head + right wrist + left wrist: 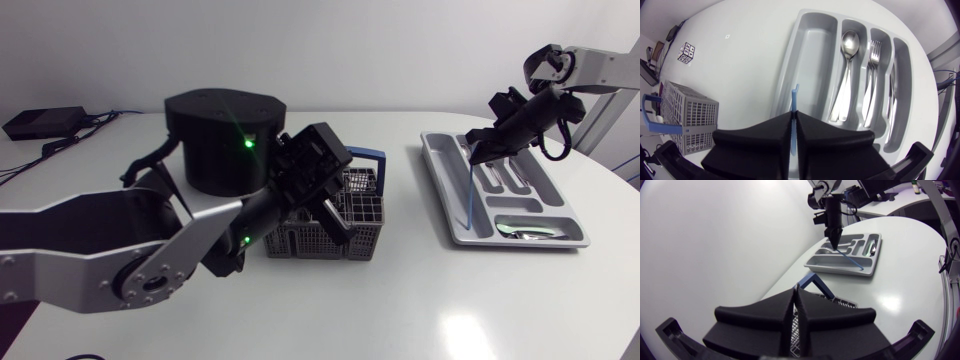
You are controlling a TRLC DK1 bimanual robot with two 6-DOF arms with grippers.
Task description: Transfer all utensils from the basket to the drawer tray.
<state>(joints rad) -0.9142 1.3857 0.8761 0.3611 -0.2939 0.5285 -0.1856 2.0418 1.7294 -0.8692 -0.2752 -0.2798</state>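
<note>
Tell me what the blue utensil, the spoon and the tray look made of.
Blue utensil: likely plastic; thin, evenly coloured, matte. Spoon: metal, probably polished steel; bright mirror-like highlights. Tray: apparently moulded plastic; even grey, soft sheen, rounded dividers.

Your basket (687, 117), grey mesh with a blue handle, stands upright, well apart from the tray (812, 60). The grey tray lies flat, with a spoon (849, 45) and a fork (874, 52) lying lengthwise in neighbouring slots. A thin blue utensil (794, 97) hangs tilted over the tray's long outer slot, pinched in the right gripper (480, 150).
</note>
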